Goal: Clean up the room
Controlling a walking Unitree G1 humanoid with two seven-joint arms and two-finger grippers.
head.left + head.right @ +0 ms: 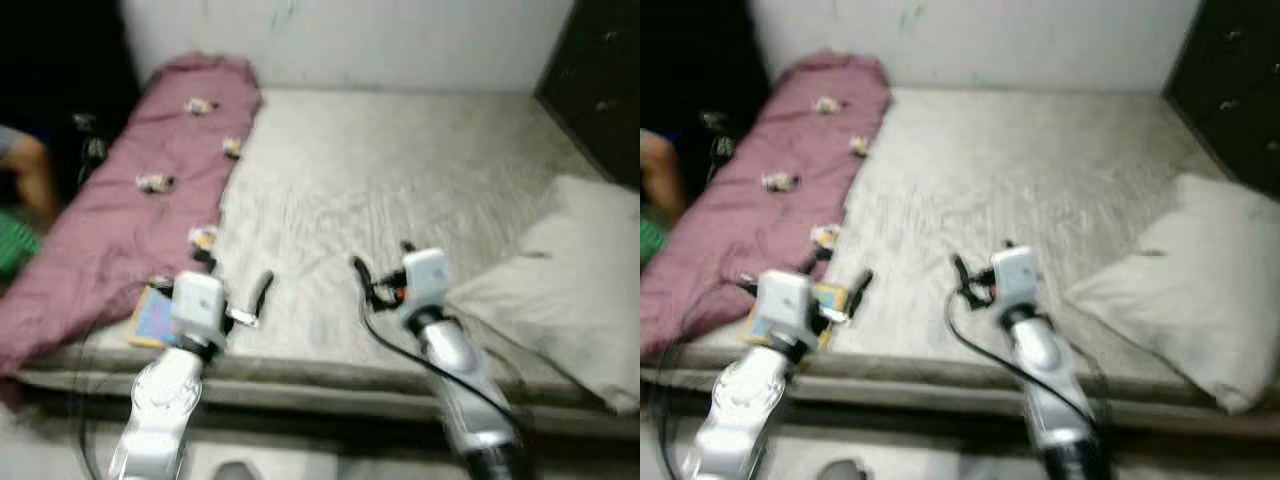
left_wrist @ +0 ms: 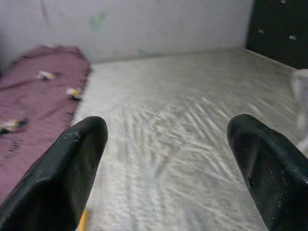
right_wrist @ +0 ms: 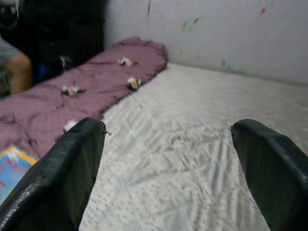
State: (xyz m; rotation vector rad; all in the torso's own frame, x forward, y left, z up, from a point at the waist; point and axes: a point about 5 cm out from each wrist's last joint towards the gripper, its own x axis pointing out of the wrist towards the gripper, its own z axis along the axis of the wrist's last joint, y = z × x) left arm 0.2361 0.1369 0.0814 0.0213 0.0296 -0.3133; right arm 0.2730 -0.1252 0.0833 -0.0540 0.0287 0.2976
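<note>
— What lies nearest?
— The flat blue-and-yellow picture book (image 1: 152,318), on the bed edge beside the long mauve quilt (image 1: 120,210), just left of my left gripper (image 1: 232,290), jaws wide.
— The right gripper (image 1: 378,270)?
— Wide too, farther off.

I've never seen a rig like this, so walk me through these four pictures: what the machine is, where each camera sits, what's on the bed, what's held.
It is a walking humanoid robot with two silver arms. The two wide pictures come from its head, looking down at a pale grey mattress. The close pictures look along each wrist's black fingers. The left gripper and right gripper hover open over the near edge, holding nothing. A crumpled maroon blanket lies along the left side, a white pillow on the right, and a colourful flat book by the left arm.
</note>
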